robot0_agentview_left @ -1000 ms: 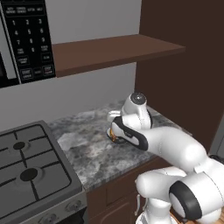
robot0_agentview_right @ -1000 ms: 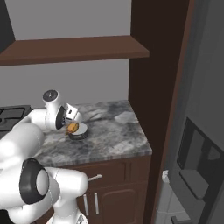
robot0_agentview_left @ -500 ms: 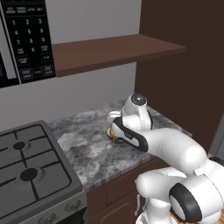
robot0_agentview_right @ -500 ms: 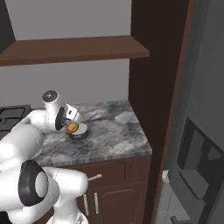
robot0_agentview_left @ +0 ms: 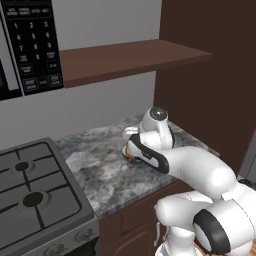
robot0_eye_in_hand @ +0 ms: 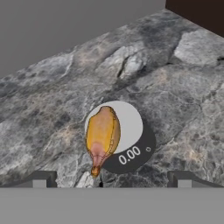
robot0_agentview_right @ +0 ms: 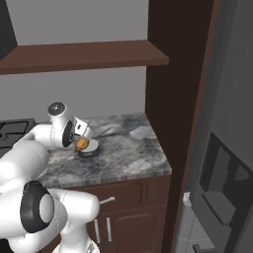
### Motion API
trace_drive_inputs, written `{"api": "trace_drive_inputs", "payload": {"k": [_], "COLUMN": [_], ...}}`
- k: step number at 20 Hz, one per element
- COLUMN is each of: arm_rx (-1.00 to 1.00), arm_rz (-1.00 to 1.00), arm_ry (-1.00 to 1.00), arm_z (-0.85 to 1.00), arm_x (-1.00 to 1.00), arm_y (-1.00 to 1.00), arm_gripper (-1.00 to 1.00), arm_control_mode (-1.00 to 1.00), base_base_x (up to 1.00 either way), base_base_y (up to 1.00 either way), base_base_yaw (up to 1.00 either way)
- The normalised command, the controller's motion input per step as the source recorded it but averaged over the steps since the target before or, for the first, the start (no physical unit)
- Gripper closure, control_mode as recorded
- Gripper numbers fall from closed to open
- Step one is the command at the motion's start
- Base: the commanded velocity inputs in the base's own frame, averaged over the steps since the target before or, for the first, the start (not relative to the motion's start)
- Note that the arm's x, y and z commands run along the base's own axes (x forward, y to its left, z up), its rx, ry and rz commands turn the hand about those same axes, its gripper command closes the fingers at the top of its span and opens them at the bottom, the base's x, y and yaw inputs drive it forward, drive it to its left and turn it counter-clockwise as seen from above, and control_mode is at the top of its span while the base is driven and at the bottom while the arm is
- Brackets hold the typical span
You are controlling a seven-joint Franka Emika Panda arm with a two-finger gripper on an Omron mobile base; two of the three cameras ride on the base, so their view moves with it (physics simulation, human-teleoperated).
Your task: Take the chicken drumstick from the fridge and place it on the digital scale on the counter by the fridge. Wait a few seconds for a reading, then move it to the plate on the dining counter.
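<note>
Left base view: the arm bends low over the grey-marbled tabletop (robot0_agentview_left: 100, 165), its hand hiding most of the chicken drumstick (robot0_agentview_left: 130, 156).

Right base view: the drumstick (robot0_agentview_right: 82, 144) lies on the digital scale (robot0_agentview_right: 89, 149), just beside the gripper (robot0_agentview_right: 75, 143).

Hand view: the gripper (robot0_eye_in_hand: 109, 180) stands spread wide, holding nothing; the drumstick (robot0_eye_in_hand: 102, 135) rests just ahead on the scale (robot0_eye_in_hand: 131, 144), which reads 0.00.

Glossy white rounded arm links (robot0_agentview_left: 200, 167), dark grey joint rings, black band along the forearm, round grey cap on the wrist, small dark tool (robot0_eye_in_hand: 109, 179) tips.
</note>
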Motion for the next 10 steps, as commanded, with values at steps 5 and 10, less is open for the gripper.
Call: {"api": "trace_drive_inputs", "payload": {"k": [5, 10], "arm_rx": [0.00, 0.00], "arm_rz": [0.00, 0.00], "arm_ry": [0.00, 0.00], "arm_z": [0.00, 0.00], "arm_x": [0.00, -0.01], "arm_y": [0.00, 0.00], "arm_gripper": [-1.00, -1.00], "arm_control_mode": [-1.00, -1.00], "base_base_x": [0.00, 0.00], "base_base_y": [0.00, 0.00], "base_base_yaw": [0.00, 0.00]}}
